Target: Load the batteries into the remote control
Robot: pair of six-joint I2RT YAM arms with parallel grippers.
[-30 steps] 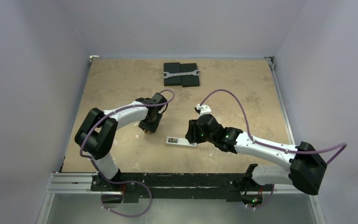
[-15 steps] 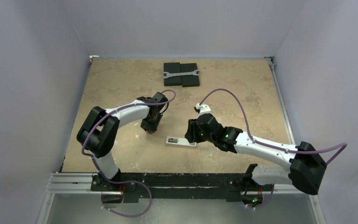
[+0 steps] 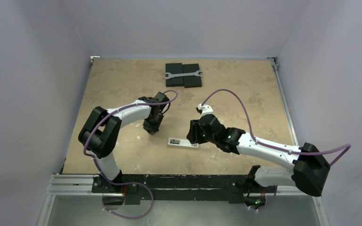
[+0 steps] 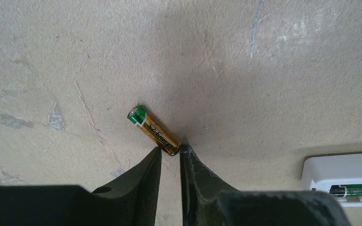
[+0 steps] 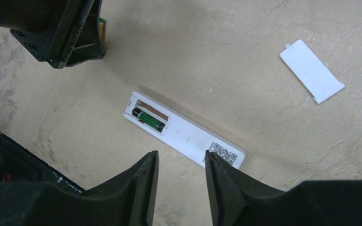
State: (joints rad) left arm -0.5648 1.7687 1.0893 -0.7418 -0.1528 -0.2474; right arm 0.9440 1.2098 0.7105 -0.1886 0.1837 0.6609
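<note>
From above, the remote control [image 3: 183, 142] lies on the table [image 3: 245, 94] near the front edge, between the two arms. The left end effector [image 3: 152, 129] is down at the surface just beyond the remote's left end; the right end effector [image 3: 194, 134] hovers over its right end. A wrench [image 3: 183, 74] rests on black pads [image 3: 191, 82] at the far side.

The left wrist camera shows the gold battery [image 4: 153, 131] lying flat and angled, its near end sitting in the narrow gap at the fingertips [image 4: 155, 153] of the left end effector [image 4: 169, 150] — whether the pads actually press on it I cannot tell. At the lower right is a corner of the remote, with the green battery [image 4: 356, 189] in it.

From the right wrist, the right end effector [image 5: 181, 155] stands apart with nothing between its fingers, above the remote, which lies back side up. Its compartment is uncovered — the green battery occupies one slot, the other slot is bare. The cover piece [image 5: 312, 70] lies well apart.
</note>
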